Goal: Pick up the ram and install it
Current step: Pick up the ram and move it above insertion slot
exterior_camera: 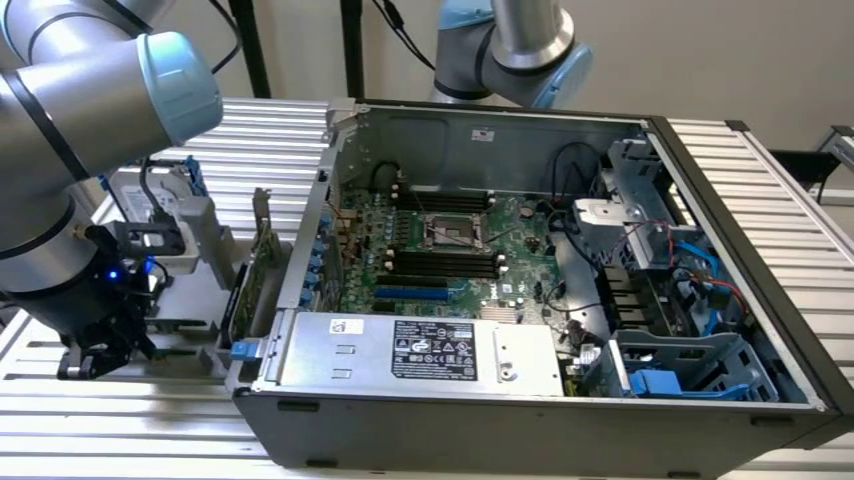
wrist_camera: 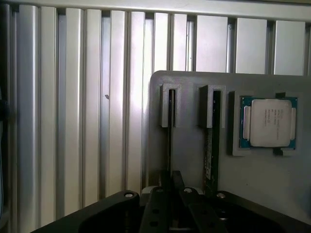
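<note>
Exterior view: gripper [exterior_camera: 94, 358] low over the slatted desk [exterior_camera: 134, 435], to the exterior view's left of an open computer case [exterior_camera: 467, 432].

Wrist view: gripper [wrist_camera: 171, 177] clamped on the ram [wrist_camera: 171, 138], upright in a grey holder [wrist_camera: 189, 153], beside a second stick [wrist_camera: 210, 145] and a processor [wrist_camera: 269, 121].

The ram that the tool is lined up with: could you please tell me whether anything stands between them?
Nothing visible does. The tool is right at the ram, which stands on edge in a slot of the grey holder. A second stick in the neighbouring slot and the processor beyond it are off to the side.
</note>
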Controlling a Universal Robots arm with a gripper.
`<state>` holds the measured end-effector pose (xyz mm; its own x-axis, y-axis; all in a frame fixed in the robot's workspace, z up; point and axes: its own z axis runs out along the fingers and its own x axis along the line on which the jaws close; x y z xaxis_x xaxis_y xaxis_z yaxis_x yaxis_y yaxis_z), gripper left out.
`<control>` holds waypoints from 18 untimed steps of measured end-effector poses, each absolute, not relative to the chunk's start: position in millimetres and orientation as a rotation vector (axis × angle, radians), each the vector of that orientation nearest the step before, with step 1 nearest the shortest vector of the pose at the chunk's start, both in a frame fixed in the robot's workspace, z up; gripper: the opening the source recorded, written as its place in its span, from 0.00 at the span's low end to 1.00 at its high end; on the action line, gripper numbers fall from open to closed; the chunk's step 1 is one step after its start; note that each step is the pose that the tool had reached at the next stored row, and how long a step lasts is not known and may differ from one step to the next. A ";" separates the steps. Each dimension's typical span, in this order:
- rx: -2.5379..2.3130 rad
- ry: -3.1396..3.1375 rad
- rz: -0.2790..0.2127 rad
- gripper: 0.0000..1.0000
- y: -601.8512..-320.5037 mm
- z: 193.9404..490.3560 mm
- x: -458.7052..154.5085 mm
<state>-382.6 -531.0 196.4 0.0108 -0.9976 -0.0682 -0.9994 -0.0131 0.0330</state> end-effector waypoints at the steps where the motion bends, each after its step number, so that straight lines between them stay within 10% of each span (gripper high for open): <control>1: -2.216 2.190 0.112 0.14 -531.0 196.4 -382.6; 18: -2.218 2.192 0.109 0.14 -531.0 199.2 -382.6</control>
<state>-382.6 -531.0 199.2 0.0107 -0.9978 -0.0650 -0.9993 -0.0129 0.0340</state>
